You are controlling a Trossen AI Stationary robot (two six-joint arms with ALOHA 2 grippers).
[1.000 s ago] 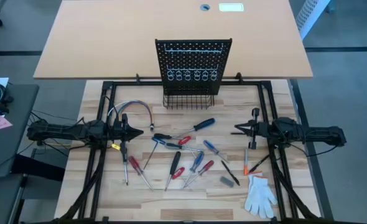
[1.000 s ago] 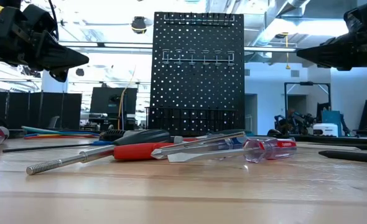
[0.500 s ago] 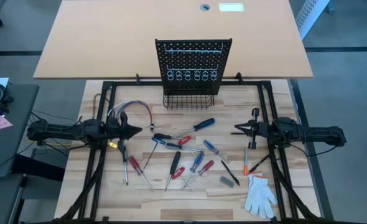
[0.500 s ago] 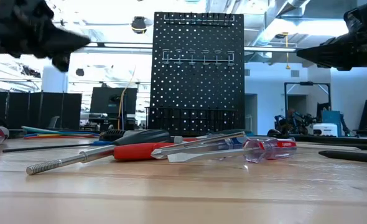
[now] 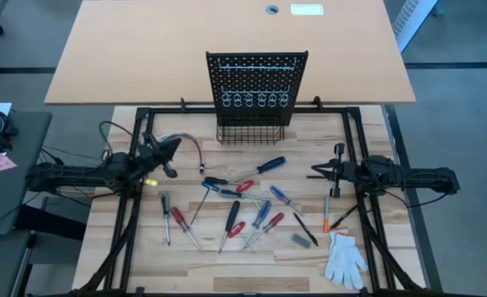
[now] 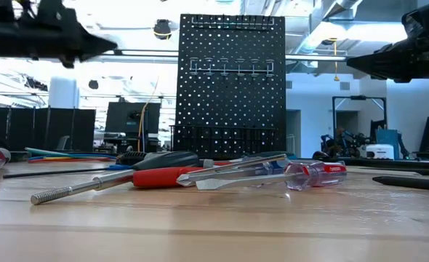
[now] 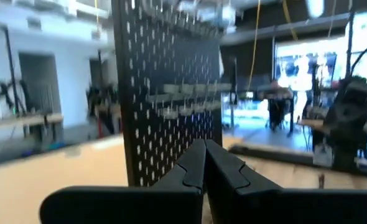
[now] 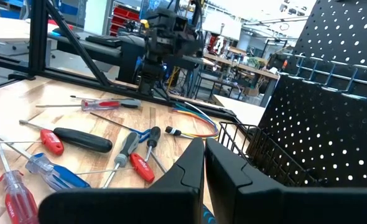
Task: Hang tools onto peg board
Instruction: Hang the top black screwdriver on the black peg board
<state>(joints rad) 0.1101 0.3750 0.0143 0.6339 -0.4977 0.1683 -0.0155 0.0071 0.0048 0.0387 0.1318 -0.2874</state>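
Several screwdrivers with red, blue or black handles [image 5: 235, 202] lie flat on the wooden table between my arms; they also show in the low view [image 6: 178, 175] and the right wrist view [image 8: 78, 140]. The black peg board [image 5: 256, 82] stands upright at the far edge, with silver rings and a wire basket [image 5: 250, 132] at its base. My left gripper [image 5: 175, 143] is shut and empty, raised above the table's far left and pointing at the peg board [image 7: 171, 93]. My right gripper [image 5: 314, 174] is shut and empty, held level above the table's right side.
A loop of coloured wires [image 5: 186, 142] lies under my left gripper near the basket. A white glove [image 5: 344, 257] lies at the near right corner. Black frame rails [image 5: 144, 111] run along the table's sides. A tan tabletop [image 5: 144, 49] lies beyond the peg board.
My left gripper has swung toward the table's far edge and the peg board, turning its tip that way and rising a little. It has stayed shut. The tools have not moved.
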